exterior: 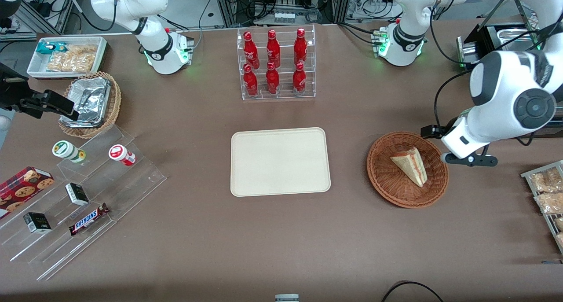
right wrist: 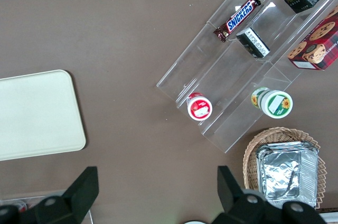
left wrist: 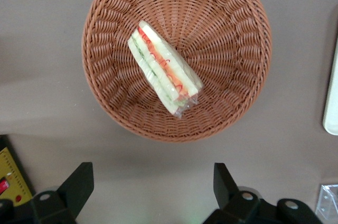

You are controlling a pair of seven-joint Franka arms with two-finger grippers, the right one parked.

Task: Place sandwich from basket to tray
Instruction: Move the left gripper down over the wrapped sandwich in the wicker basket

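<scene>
The wrapped sandwich (exterior: 410,164) lies tilted in the round brown wicker basket (exterior: 387,184). The bare cream tray (exterior: 280,161) lies flat beside it, apart. The hand (left wrist: 153,184) hovers spread near the basket.

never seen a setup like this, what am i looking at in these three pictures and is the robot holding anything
Two white robot arms are bolted to a brown table. One picture looks down at the whole table from the front; the other two come from cameras on each arm's wrist. The working arm's gripper, two black fingers spread open, hangs above the table just beside a round wicker basket and holds nothing. In the basket lies a wrapped triangular sandwich. A flat cream tray, the sandwich's destination, sits mid-table with nothing on it. A rack of red bottles stands farther from the front camera than the tray, and snacks on clear steps lie toward the parked arm's end.
</scene>
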